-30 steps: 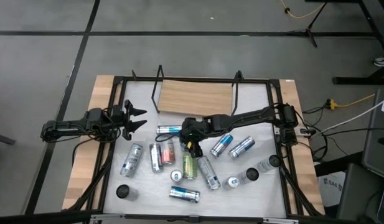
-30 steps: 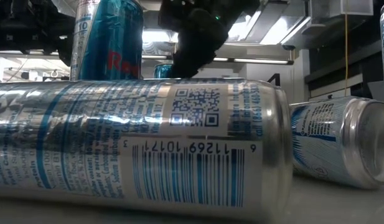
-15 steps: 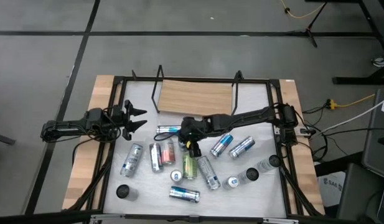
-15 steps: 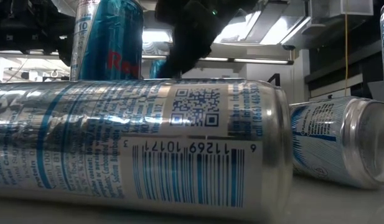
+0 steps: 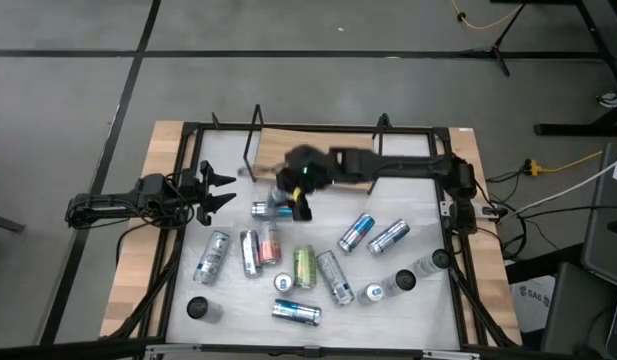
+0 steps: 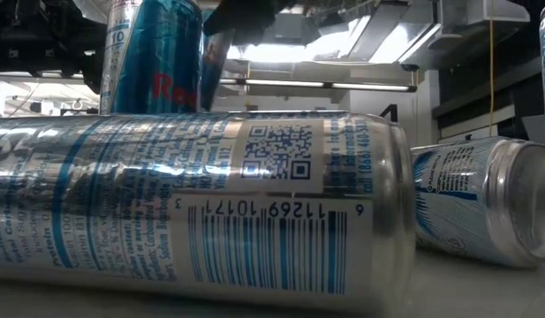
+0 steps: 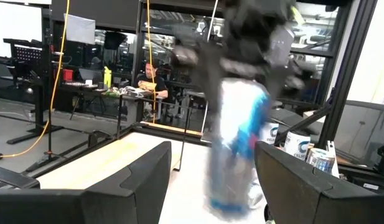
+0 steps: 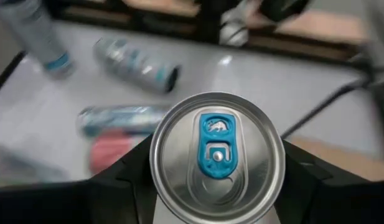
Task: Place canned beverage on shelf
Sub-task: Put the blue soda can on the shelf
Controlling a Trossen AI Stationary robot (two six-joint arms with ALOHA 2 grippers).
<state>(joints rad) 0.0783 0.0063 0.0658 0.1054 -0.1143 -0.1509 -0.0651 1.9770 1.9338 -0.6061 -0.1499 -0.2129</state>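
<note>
High view, right gripper [image 5: 293, 195] jaws clamping blue-silver can [image 8: 216, 158] above scattered cans [image 5: 306, 266], shelf [image 5: 313, 152] beside, left gripper [image 5: 220, 190] jaws apart.

Right end effector [image 5: 293, 195] holding can [image 5: 280, 207] near shelf [image 5: 313, 155]; left end effector [image 5: 222, 190] idle.

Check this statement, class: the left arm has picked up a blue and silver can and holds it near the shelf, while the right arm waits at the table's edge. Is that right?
The arms are swapped. In the high view, the right gripper holds the blue and silver can near the shelf, while the left gripper waits, open, at the table's left edge.
</note>
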